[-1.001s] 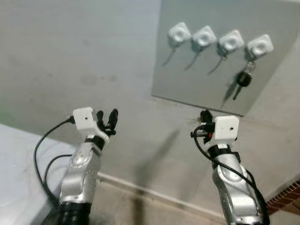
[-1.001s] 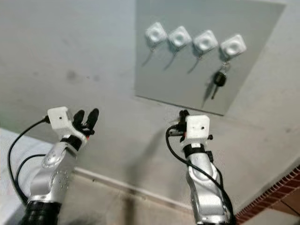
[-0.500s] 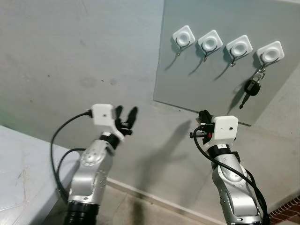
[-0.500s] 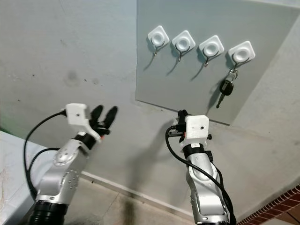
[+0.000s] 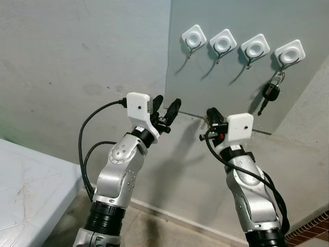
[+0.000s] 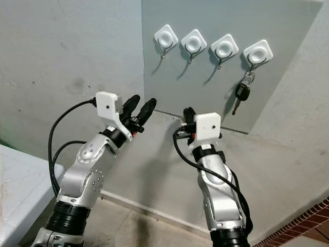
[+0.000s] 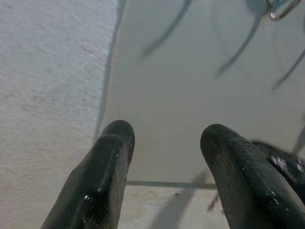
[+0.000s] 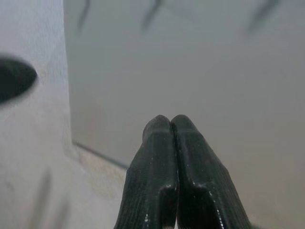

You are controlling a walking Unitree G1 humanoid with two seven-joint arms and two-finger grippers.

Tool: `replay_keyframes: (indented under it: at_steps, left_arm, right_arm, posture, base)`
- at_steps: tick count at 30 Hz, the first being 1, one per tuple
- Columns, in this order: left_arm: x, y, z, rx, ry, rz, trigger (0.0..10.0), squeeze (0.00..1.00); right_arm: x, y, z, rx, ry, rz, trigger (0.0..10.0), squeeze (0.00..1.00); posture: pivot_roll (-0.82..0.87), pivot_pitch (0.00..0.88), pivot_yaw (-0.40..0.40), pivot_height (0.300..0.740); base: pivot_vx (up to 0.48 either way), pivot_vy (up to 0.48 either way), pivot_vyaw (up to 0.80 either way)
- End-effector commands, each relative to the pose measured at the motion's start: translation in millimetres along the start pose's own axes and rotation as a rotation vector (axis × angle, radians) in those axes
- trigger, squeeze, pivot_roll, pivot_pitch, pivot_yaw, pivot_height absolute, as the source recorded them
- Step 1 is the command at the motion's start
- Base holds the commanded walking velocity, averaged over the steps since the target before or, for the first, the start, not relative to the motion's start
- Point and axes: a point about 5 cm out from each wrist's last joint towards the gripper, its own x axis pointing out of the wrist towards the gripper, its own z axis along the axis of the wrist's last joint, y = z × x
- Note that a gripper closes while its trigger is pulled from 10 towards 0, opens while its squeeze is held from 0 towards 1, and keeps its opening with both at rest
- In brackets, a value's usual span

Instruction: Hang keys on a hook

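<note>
Right wrist view, right end effector [image 8: 170, 125] closed

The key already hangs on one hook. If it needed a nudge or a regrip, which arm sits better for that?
Probably the right. The key hangs from the rightmost hook, on the right gripper's side, though its fingers are shut. The left gripper is open but farther off.

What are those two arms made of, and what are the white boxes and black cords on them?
Each arm is a silver, rounded metal shell with a ribbed black collar lower down. The left gripper and right gripper each have two long black, rubbery-looking fingers. A white boxy block sits at each wrist, and black cables loop from it down the arm.
</note>
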Motion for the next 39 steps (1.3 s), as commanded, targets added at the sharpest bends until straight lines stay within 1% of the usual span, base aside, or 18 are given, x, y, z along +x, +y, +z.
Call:
replay_keyframes:
  at_steps: [1, 7, 10, 11, 12, 14, 15, 17, 20, 28, 32, 35, 36, 39]
  left_arm:
    - [6.2, -9.5, 9.8, 0.018, -0.018, -0.056, 10.0, 0.00]
    - [7.4, -23.0, 10.8, 0.022, -0.021, -0.118, 10.0, 0.00]
    - [7.9, -24.3, 12.8, 0.016, -0.027, -0.120, 10.0, 0.00]
    - [8.6, -25.5, 15.0, 0.010, -0.033, -0.123, 10.0, 0.00]
    - [10.4, -30.4, 21.5, 0.011, -0.048, -0.147, 10.0, 0.00]
    - [10.8, -32.0, 23.4, 0.013, -0.052, -0.156, 10.0, 0.00]
    - [11.3, -34.6, 28.2, 0.017, -0.061, -0.176, 10.0, 0.00]
    - [11.4, -35.3, 30.4, 0.017, -0.065, -0.183, 10.0, 0.00]
    - [11.5, -36.4, 35.5, 0.025, -0.076, -0.201, 10.0, 0.00]
    - [9.6, -37.5, 41.0, 0.037, -0.080, -0.227, 10.0, 0.00]
    - [9.3, -41.2, 42.4, 0.037, -0.079, -0.250, 10.0, 0.00]
    - [9.3, -45.3, 42.7, 0.039, -0.076, -0.274, 10.0, 0.00]
    - [9.3, -45.3, 42.7, 0.039, -0.076, -0.274, 10.0, 0.00]
    - [9.0, -47.1, 43.1, 0.040, -0.072, -0.295, 10.0, 0.00]
  right_arm:
    - [5.6, 2.2, 8.1, 0.014, -0.044, 0.017, 10.0, 0.00]
    - [12.2, 3.8, 16.9, 0.039, -0.094, 0.034, 10.0, 0.00]
    - [13.5, 3.8, 18.0, 0.039, -0.100, 0.037, 10.0, 0.00]
    - [14.7, 3.6, 19.1, 0.040, -0.105, 0.038, 10.0, 0.00]
    - [18.7, 1.9, 22.8, 0.042, -0.123, 0.034, 10.0, 0.00]
    - [19.8, 1.3, 23.9, 0.042, -0.128, 0.032, 10.0, 0.00]
    - [22.0, -0.5, 26.4, 0.045, -0.145, 0.030, 10.0, 0.00]
    - [22.6, -1.5, 27.8, 0.047, -0.153, 0.028, 10.0, 0.00]
    - [24.0, -7.4, 32.1, 0.043, -0.175, 0.007, 10.0, 0.00]
    - [18.8, -24.0, 37.0, 0.027, -0.217, -0.031, 10.0, 0.00]
    - [17.5, -27.3, 41.2, 0.042, -0.244, -0.039, 10.0, 0.00]
    - [10.6, -29.4, 44.6, 0.052, -0.268, -0.010, 10.0, 0.00]
    - [10.6, -29.4, 44.6, 0.052, -0.268, -0.010, 10.0, 0.00]
    - [1.0, -30.8, 44.9, 0.070, -0.276, 0.026, 10.0, 0.00]
  posture:
    - [0.07, 0.088, -0.002, 0.740]
    - [0.08, 0.085, -0.002, 0.740]
    - [0.08, 0.085, -0.003, 0.740]
    - [0.08, 0.085, -0.003, 0.740]
    - [0.08, 0.085, -0.003, 0.740]
    - [0.08, 0.085, -0.003, 0.740]
    - [0.08, 0.079, -0.004, 0.740]
    - [0.08, 0.079, -0.004, 0.740]
    - [0.08, 0.076, -0.003, 0.740]
    - [0.08, 0.070, 0.004, 0.740]
    - [0.08, 0.069, 0.006, 0.740]
    - [0.08, 0.073, 0.010, 0.740]
    - [0.08, 0.073, 0.010, 0.740]
    - [0.07, 0.083, 0.016, 0.740]
  base:
    - [0.000, 0.000, 0.00]
    - [0.000, 0.000, 0.00]
    - [0.000, 0.000, 0.00]
    - [0.000, 0.000, 0.00]
    - [0.000, 0.000, 0.00]
    - [0.000, 0.000, 0.00]
    - [0.000, 0.000, 0.00]
    - [0.000, 0.000, 0.00]
    - [0.000, 0.000, 0.00]
    - [0.000, 0.000, 0.00]
    - [0.000, 0.000, 0.00]
    - [0.000, 0.000, 0.00]
    - [0.000, 0.000, 0.00]
    - [0.000, 0.000, 0.00]
